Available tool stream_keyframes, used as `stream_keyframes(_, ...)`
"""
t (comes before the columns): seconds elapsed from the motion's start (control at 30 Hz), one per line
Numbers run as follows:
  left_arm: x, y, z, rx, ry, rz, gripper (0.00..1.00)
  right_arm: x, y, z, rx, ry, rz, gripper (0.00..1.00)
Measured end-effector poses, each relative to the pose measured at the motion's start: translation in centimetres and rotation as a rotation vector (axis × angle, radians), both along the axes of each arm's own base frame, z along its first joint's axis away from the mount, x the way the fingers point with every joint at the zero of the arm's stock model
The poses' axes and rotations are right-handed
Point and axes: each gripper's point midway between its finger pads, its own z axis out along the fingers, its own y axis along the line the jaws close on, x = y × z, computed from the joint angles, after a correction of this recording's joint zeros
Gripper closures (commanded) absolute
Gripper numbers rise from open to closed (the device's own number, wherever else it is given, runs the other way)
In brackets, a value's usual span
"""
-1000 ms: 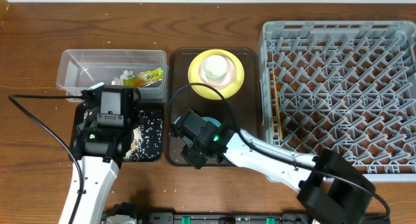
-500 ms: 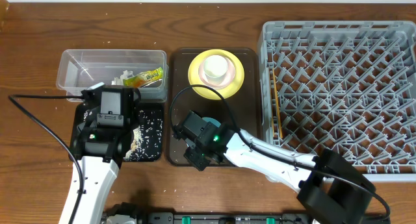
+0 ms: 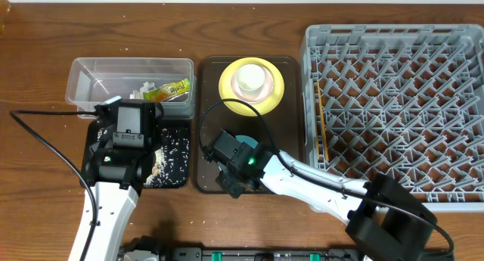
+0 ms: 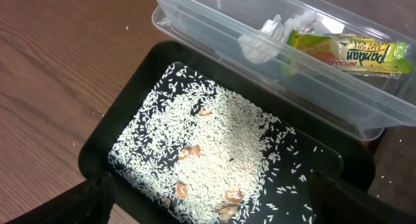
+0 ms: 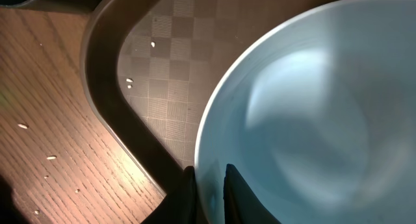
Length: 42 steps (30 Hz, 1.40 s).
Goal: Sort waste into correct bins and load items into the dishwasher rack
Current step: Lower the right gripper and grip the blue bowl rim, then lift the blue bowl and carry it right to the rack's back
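Rim of light blue round bowl (image 5: 312, 120) between right gripper's fingers, not yet pinched, near dark brown serving tray (image 5: 107, 113) corner edge. Left gripper (image 4: 221, 214) released wide over glossy black rectangular tray (image 4: 120, 104).

L hand (image 4: 224, 201) wide open, aimed down. R arm stretched leftward; R hand (image 5: 209, 185) about to pinch light blue bowl (image 5: 312, 107) rim, 2 fingers straddling it.
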Motion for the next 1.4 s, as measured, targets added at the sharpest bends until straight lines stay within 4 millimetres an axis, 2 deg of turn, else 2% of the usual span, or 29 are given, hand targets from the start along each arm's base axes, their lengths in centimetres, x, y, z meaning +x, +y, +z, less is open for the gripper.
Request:
stream_keyframes(0.17, 0.0, 0.0, 0.0, 0.000, 0.000, 0.000, 0.04, 0.0, -0.1, 0.0, -0.006, 0.000, -0.002, 0.81)
stream_keyframes(0.27, 0.0, 0.0, 0.0, 0.000, 0.000, 0.000, 0.04, -0.1, -0.2, -0.1, -0.011, 0.001, 0.002, 0.98)
stream_keyframes(0.3, 0.0, 0.0, 0.0, 0.000, 0.000, 0.000, 0.04, -0.1, -0.3, -0.1, -0.012, 0.001, 0.003, 0.99)
stream_keyframes(0.63, 0.0, 0.0, 0.0, 0.003, 0.000, 0.002, 0.04, 0.2, -0.4, 0.1, -0.019, -0.007, -0.006, 0.99)
stream_keyframes(0.73, 0.0, 0.0, 0.0, 0.003, 0.000, 0.002, 0.04, 0.4, -0.8, 0.8, -0.022, -0.004, -0.016, 0.99)
stream_keyframes(0.87, 0.0, 0.0, 0.0, 0.003, 0.000, 0.002, 0.04, 2.2, -1.4, 3.8, 0.016, -0.034, -0.043, 0.99)
stream_keyframes(0.97, 0.0, 0.0, 0.0, 0.003, 0.000, 0.002, 0.04, 4.4, -1.6, 7.7, 0.091, -0.081, -0.071, 0.99)
stream_keyframes(1.1, 0.0, 0.1, 0.0, 0.003, 0.000, 0.002, 0.04, 7.9, -2.9, 14.1, 0.235, -0.161, -0.116, 0.99)
stream_keyframes(1.2, 0.0, 0.1, 0.0, 0.003, 0.000, 0.002, 0.04, 10.5, -5.2, 19.0, 0.364, -0.218, -0.156, 0.99)
stream_keyframes(1.23, 0.0, 0.1, 0.0, 0.003, 0.000, 0.002, 0.04, 11.2, -6.0, 20.1, 0.396, -0.235, -0.168, 0.99)
stream_keyframes(1.33, 0.0, 0.1, 0.0, 0.003, 0.000, 0.002, 0.04, 13.6, -9.6, 22.9, 0.494, -0.269, -0.225, 0.99)
stream_keyframes(1.4, 0.0, 0.1, 0.0, 0.003, 0.000, 0.002, 0.04, 15.1, -12.1, 23.9, 0.552, -0.269, -0.255, 0.99)
